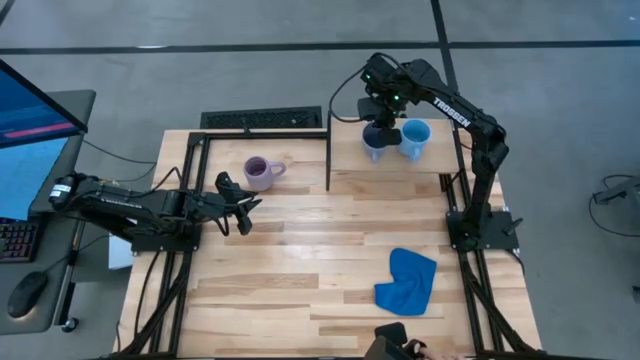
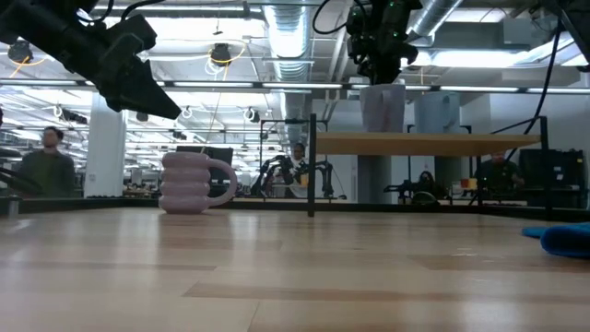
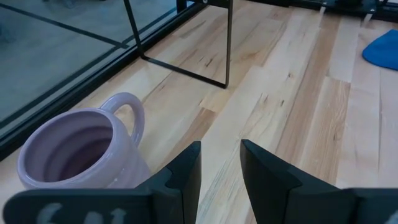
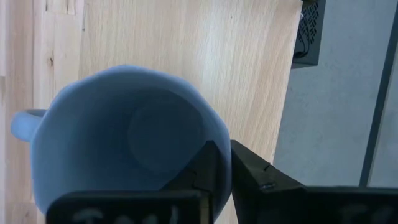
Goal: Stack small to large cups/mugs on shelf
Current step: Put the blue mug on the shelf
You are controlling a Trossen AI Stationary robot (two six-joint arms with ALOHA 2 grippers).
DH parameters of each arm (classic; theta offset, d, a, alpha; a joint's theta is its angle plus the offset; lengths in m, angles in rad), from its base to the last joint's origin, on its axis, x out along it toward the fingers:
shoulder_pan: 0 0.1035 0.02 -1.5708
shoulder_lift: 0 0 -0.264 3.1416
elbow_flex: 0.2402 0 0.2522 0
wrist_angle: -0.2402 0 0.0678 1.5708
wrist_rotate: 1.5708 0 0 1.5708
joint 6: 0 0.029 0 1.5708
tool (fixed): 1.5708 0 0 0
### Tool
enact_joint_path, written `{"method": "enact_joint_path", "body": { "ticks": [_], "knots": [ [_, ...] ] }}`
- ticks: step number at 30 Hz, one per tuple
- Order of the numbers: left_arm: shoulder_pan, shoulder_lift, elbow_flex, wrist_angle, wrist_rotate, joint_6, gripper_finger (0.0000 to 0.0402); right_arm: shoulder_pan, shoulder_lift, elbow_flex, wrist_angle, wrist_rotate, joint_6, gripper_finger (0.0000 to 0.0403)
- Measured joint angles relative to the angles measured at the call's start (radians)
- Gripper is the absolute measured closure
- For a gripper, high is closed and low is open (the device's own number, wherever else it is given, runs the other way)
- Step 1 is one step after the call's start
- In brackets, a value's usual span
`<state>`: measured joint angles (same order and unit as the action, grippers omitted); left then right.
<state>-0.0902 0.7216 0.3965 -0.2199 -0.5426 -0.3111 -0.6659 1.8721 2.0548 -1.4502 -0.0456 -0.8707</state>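
Over the shelf (image 1: pixel 395 160), my right gripper (image 1: pixel 379 128) is pinched nearly shut on the rim of the slate grey-blue mug (image 4: pixel 124 143): one finger inside the wall, one outside, as the right wrist view shows. That mug sits on or just above the shelf; I cannot tell which. Just beside it stands the light blue mug (image 1: pixel 415 138), upright on the same shelf, so close that whether the two touch is unclear.

Handling assessment: the mug reads as glazed ceramic, so rigid, moderately heavy for its size, smooth and likely slippery under my fingers, and liable to chip if knocked against its neighbour. A grip on the wall opposite the handle (image 4: pixel 22 124) appears sound, but the load hangs off one side and may tilt when lifted.

My left gripper (image 1: pixel 236 208) hovers above the bench (image 1: pixel 300 260), partly open and empty, close to the purple mug (image 1: pixel 260 173). That mug stands upright on the bench, well apart from the shelf. Its rim is the natural place to take hold.

A blue cloth (image 1: pixel 407 280) lies farther along the bench, clear of the work.
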Motion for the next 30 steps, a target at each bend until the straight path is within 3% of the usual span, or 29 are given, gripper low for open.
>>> {"method": "enact_joint_path", "body": {
  "ticks": [14, 30],
  "knots": [
    [0.0, 0.0, 0.0, 0.0, 0.0, 0.0, 0.0298, 0.0, 0.0, 0.0, 0.001, 0.001, 0.007, 0.0306],
    [0.0, 0.0, 0.0, 0.0, 0.0, 0.0, 0.0298, 0.0, 0.0, 0.0, 0.026, 0.006, 0.007, 0.0303]
  ]
}}
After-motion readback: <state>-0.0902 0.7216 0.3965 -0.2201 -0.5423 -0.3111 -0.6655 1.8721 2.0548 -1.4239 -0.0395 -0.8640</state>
